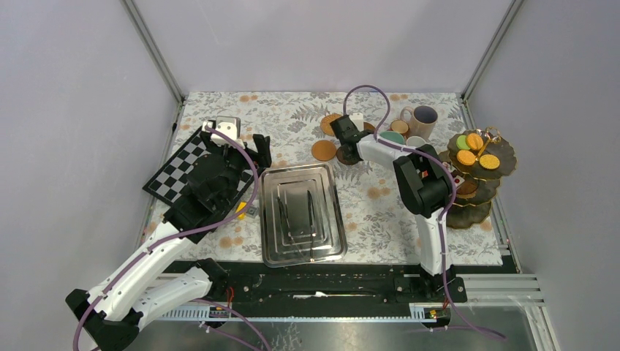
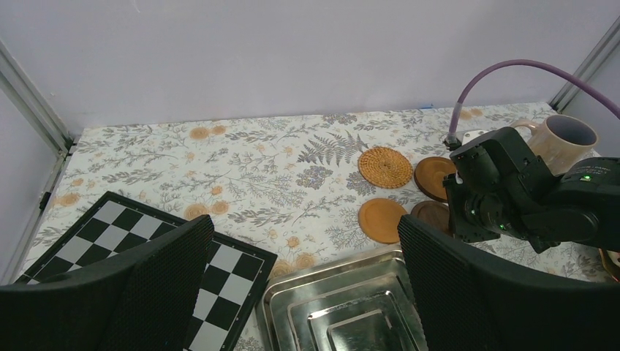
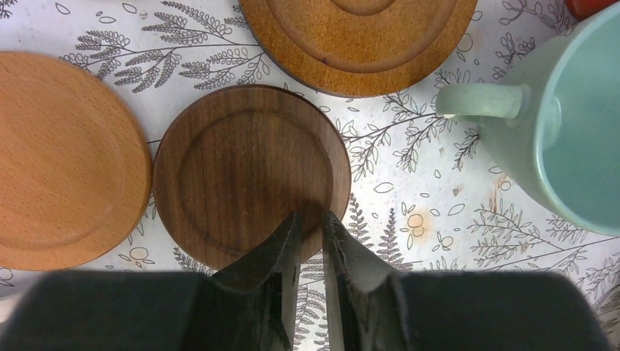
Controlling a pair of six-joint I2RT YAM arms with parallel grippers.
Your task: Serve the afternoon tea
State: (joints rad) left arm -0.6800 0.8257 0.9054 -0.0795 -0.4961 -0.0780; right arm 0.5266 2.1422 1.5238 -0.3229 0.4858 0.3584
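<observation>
right gripper [image 3: 312, 219]: fingers nearly closed, thin slit, tips at lower rim of dark coaster [image 3: 241, 168], frame centre | teal mug [image 3: 570, 124]: right edge, apart from coaster | left gripper [image 2: 305, 289]: spread wide, empty, bottom of frame above steel tray [image 2: 351, 311]

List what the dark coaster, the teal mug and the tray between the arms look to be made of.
Dark coaster: wood in a walnut tone with a matte finish. Straight grain lines and turned concentric rings show.
Teal mug: probably glazed ceramic. It has a smooth, even colour with a faint sheen, though plastic can't be excluded.
Tray: polished metal, seemingly stainless steel. Its stepped base shows mirror-like reflections.
</observation>
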